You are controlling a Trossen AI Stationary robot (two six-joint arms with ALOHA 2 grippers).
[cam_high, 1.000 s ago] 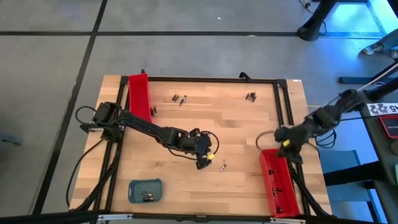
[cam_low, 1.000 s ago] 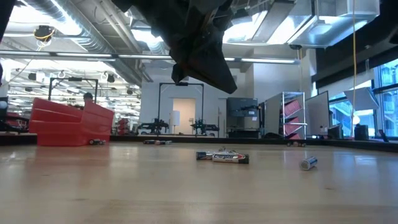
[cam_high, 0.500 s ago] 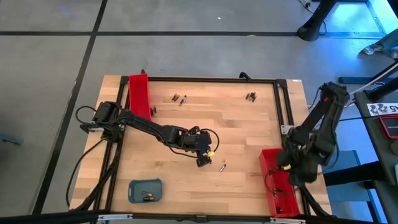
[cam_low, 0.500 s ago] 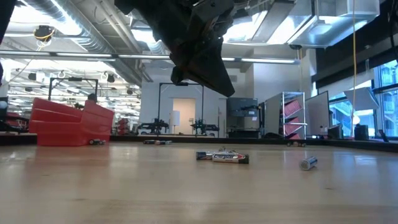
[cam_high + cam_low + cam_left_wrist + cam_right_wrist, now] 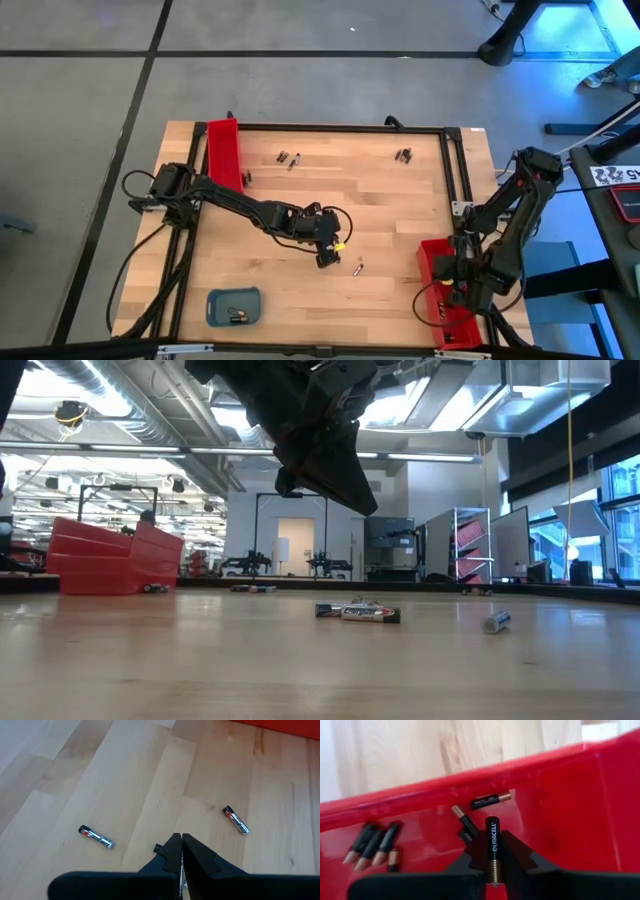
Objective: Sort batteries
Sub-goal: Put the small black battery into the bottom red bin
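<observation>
R claw (image 5: 492, 870) hangs over the red tray (image 5: 440, 290) at the desk's (image 5: 300, 190) near-right corner, inside its walls, pinching a black Duracell battery (image 5: 492, 847) lengthwise btwn its fingers, copper end toward the wrist cam. Below it in the tray lie more batteries: one black/copper cell (image 5: 490, 799) near the far wall, another (image 5: 461, 820) angled just beside the held cell, plus a cluster of three dark cells (image 5: 374, 841) w/ pale tips, side by side farther along the tray floor. L claw (image 5: 325, 258) sits near desk centre, fingers pressed together w/ nothing btwn them, tips held above the wood; in the low view it shows as a dark wedge (image 5: 320, 445) hanging clear of the surface. Loose batteries on the bare wood near the L claw: one (image 5: 96, 836) off to one side, one (image 5: 236, 819) to the other, both lying flat, apart from the fingers. From above, a single cell (image 5: 357, 267) lies just beside the L claw, three near the far edge by the second red tray (image 5: 224, 155), and another small group (image 5: 403, 155) farther R along the far edge. Blue-grey tray (image 5: 234, 305) at the near-left holds a couple of cells (image 5: 236, 316).
</observation>
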